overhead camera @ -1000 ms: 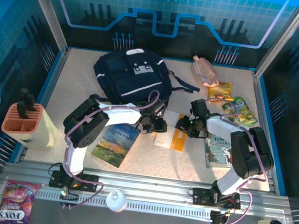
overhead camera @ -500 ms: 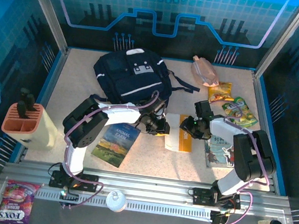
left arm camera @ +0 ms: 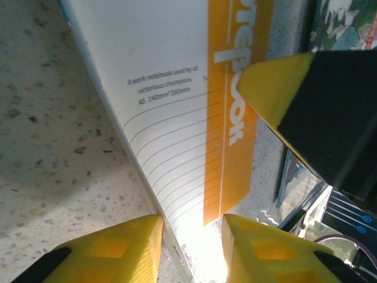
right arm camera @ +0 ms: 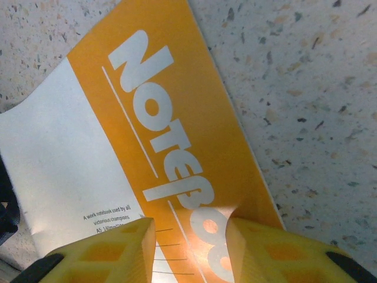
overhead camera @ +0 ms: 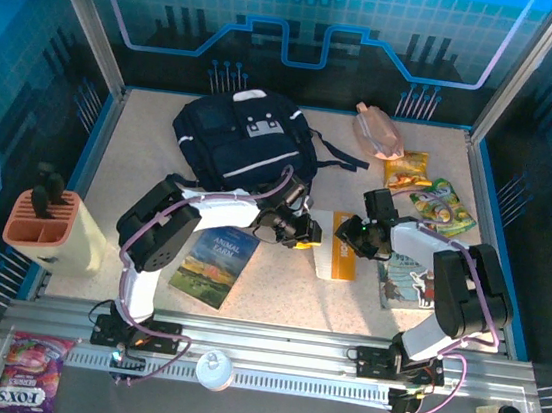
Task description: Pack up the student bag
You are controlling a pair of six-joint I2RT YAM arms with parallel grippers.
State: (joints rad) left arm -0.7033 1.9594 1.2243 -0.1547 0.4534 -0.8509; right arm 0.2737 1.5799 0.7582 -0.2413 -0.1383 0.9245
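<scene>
The student bag (overhead camera: 247, 142), dark navy with grey-white patches, lies zipped at the back left of the table. In front of it, a white and orange notebook (overhead camera: 336, 249) lies with its left side bent up between my two grippers. My left gripper (overhead camera: 305, 232) is low at the notebook's left side. Its yellow fingers (left arm camera: 126, 242) stand apart, astride the notebook's (left arm camera: 177, 100) edge near a corner, so the left gripper (left arm camera: 191, 227) is open. My right gripper (overhead camera: 350, 238) is over the orange cover (right arm camera: 177, 118). The right gripper (right arm camera: 189, 227) is open too, and the cover creases up beside one finger (right arm camera: 265, 247).
A green book (overhead camera: 213, 264) lies left of the notebook, and another book (overhead camera: 403, 278) lies under my right arm. Snack packets (overhead camera: 442, 207) and a pink pouch (overhead camera: 376, 128) sit at the back right. An orange holder (overhead camera: 41, 218) stands at the left edge of the table.
The notebook has slid to the right, toward the right arm. Both grippers moved right with it, staying at its two sides.
</scene>
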